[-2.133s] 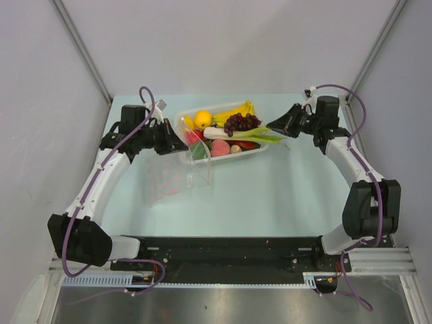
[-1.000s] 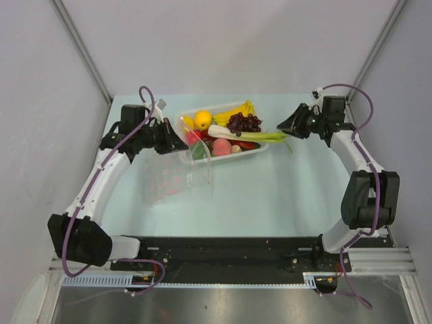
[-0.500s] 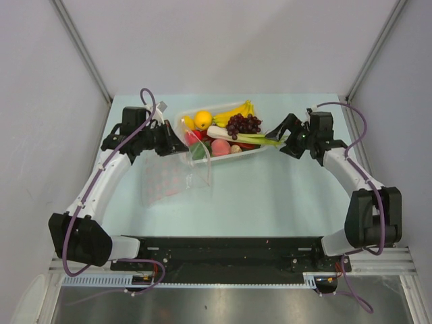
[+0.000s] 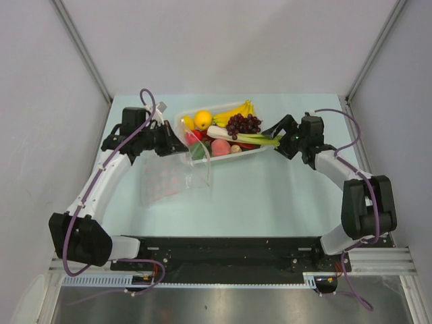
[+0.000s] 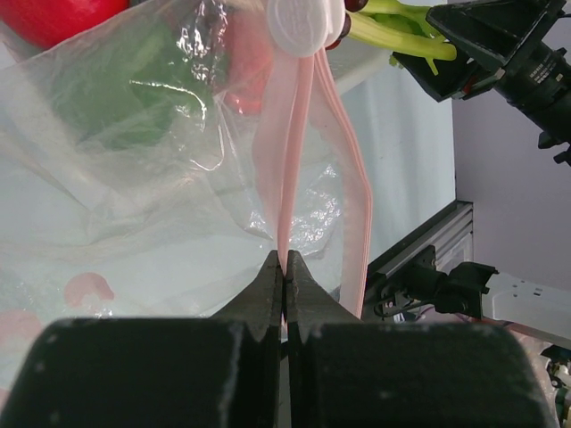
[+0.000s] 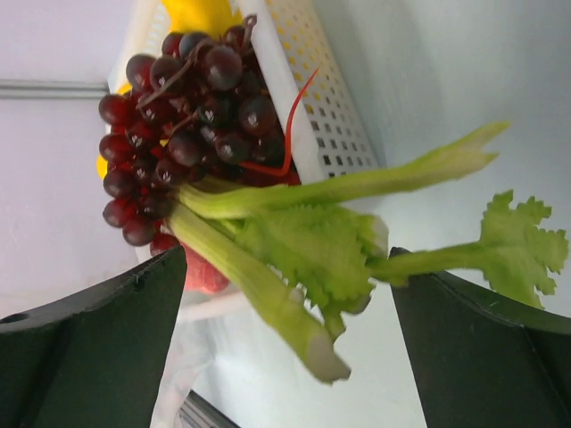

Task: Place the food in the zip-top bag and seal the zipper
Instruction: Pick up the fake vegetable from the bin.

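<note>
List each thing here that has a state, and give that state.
left gripper, shut on the zipper.
right gripper, open around the leafy stalk, not gripping.
zipper, unsealed, strips apart.
zip-top bag, open.
leafy stalk, lying in the basket, leaves overhanging its rim.

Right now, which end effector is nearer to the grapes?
Right. The right end effector sits open just past the right end of the basket, close to the grapes. The left end effector is beyond its left end, shut on the zipper of the bag.
</note>
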Available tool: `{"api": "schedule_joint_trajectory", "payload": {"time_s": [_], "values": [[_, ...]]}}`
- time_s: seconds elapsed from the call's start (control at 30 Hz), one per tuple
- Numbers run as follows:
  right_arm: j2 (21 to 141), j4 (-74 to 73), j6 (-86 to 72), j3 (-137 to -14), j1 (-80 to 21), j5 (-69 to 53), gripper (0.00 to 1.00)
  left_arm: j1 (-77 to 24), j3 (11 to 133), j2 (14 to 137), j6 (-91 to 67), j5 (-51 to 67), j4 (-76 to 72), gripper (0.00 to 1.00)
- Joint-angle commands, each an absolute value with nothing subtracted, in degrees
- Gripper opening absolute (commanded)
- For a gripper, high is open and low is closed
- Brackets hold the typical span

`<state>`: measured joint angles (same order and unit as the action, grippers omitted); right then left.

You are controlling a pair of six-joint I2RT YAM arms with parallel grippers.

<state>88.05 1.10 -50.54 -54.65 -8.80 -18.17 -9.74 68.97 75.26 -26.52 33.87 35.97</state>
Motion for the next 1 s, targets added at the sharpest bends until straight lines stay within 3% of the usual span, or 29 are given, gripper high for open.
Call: {"api": "schedule_joint_trajectory", "payload": {"time_s": [0.0,0.1,0.3,0.5,0.53,0.63,0.83,0.97], "values": [[90.3,6.5,-51.3,-56.7,-8.4,-13.8,1.00,-9.0,68.3,74.0,-27.1,35.2,34.3,0.00],[92.2,7.1,-51.2,-57.5,-7.7,-13.7,0.97,-8.9,68.3,73.7,-27.0,35.1,34.4,0.00],[95.0,10.2,-51.3,-58.4,-7.6,-13.8,0.79,-8.6,67.6,73.5,-27.0,34.9,34.7,0.00],[95.5,13.3,-51.9,-60.1,-6.9,-15.9,0.52,-8.3,67.2,73.0,-26.9,34.7,35.0,0.00],[95.4,13.8,-52.2,-60.5,-6.6,-16.5,0.42,-8.3,67.2,73.0,-26.9,34.8,35.2,0.00],[93.7,13.5,-52.8,-60.6,-6.1,-19.2,0.26,-8.2,67.3,72.6,-26.6,34.6,35.4,0.00],[89.3,12.5,-52.8,-59.8,-5.4,-22.2,0.00,-7.7,67.6,71.8,-26.3,34.5,36.1,0.00],[86.8,13.8,-54.3,-59.6,-5.7,-26.1,0.00,-7.6,67.5,71.1,-26.5,34.6,36.2,0.00]]}}
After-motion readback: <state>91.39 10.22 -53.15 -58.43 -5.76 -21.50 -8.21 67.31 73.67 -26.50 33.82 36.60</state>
